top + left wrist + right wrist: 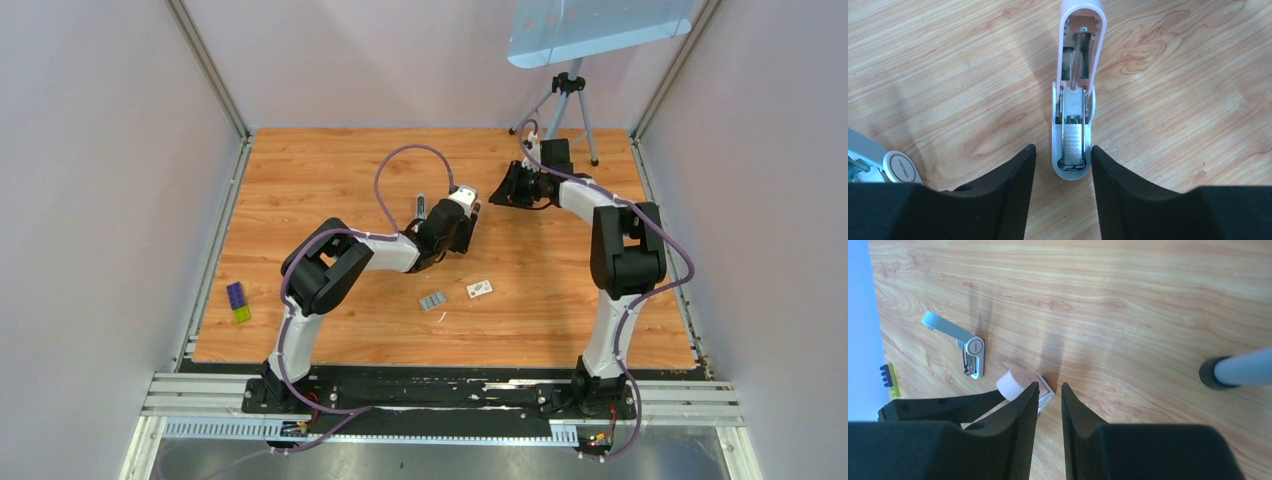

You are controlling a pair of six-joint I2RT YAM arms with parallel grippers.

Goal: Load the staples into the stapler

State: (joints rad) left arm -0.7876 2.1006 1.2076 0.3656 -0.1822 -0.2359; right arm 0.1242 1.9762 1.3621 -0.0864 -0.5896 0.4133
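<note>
Left wrist view is showing the left pincer [1063, 150] standing partly open astride the near end of an opened pink-white stapler [1075, 95] on the bench [948, 75], a staple strip [1073, 140] lying in its channel. The right pincer [1049, 385] is hanging slightly open, empty. The blue-grey stapler [968, 347] is lying open nearby; loose staples [432, 301] are resting well apart.

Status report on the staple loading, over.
Left gripper open, straddling the open pinkish stapler, staples in its channel. Right gripper open, empty. Blue-grey stapler lies open nearby.
</note>
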